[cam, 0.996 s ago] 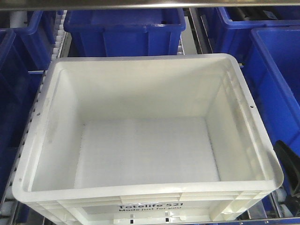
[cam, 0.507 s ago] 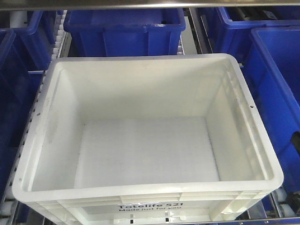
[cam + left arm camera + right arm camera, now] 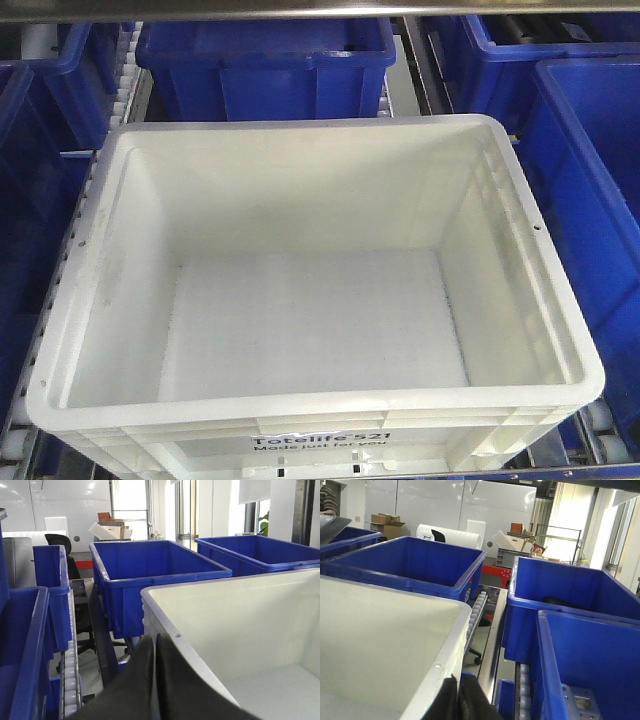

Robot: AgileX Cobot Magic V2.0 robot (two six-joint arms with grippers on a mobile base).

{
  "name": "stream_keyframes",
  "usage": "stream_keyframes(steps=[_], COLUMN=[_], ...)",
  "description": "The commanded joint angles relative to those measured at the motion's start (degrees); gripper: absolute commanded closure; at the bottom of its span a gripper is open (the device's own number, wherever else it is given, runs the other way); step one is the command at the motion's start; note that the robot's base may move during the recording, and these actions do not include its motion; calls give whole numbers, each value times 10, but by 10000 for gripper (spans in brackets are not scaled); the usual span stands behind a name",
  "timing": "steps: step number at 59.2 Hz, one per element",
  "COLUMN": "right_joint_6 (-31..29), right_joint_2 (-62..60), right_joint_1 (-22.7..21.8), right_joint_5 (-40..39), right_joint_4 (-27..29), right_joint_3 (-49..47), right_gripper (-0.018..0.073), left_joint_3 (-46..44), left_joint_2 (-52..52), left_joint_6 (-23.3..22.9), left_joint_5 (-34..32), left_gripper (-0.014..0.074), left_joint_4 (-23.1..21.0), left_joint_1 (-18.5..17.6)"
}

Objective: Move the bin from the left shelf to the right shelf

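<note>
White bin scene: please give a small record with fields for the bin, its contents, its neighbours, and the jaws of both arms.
bin: white bin, printed label on the front wall
contents: empty
neighbours: blue bins behind and on both sides
support: roller rails
left gripper: jaws shut, at the bin's left rim
right gripper: jaws shut, at the bin's right rim

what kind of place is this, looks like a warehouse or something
Probably a warehouse-style picking or logistics test area inside an office building. A white tote bin sits among blue bins on roller-conveyor shelving, while an office chair and cardboard boxes stand behind.
</note>
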Motion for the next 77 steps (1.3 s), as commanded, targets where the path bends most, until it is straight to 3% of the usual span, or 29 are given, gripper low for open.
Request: stream_keyframes(steps=[1, 50, 54, 59, 63, 69, 77], right_joint_6=[-7, -7, -7, -7, -7, -7, -7], right_joint_2=[4, 4, 4, 4, 4, 4, 4], right_joint_1=[0, 0, 0, 0, 0, 0, 0], right_joint_5=[-36, -35, -35, -35, -35, -35, -35], right_joint_4=[1, 3, 3, 3, 3, 3, 3], right_joint_3=[-16, -16, -16, -16, -16, -16, -16], right_gripper=[564, 564, 564, 564, 564, 564, 564], left_joint_3=[-14, -14, -14, -14, -13, 7, 58], left_joint_2=[0, 0, 0, 0, 0, 0, 0], left_joint_6=[-5, -5, -5, -53, -138, -241, -267], left_joint_5=[-36, -34, -43, -55, -55, -77, -115], left_gripper=[604, 603, 603, 603, 603, 603, 603], left_joint_4=[-5, -5, 15, 59, 143, 225, 222], left_joint_1=[-4, -4, -4, -4, -4, -4, -4])
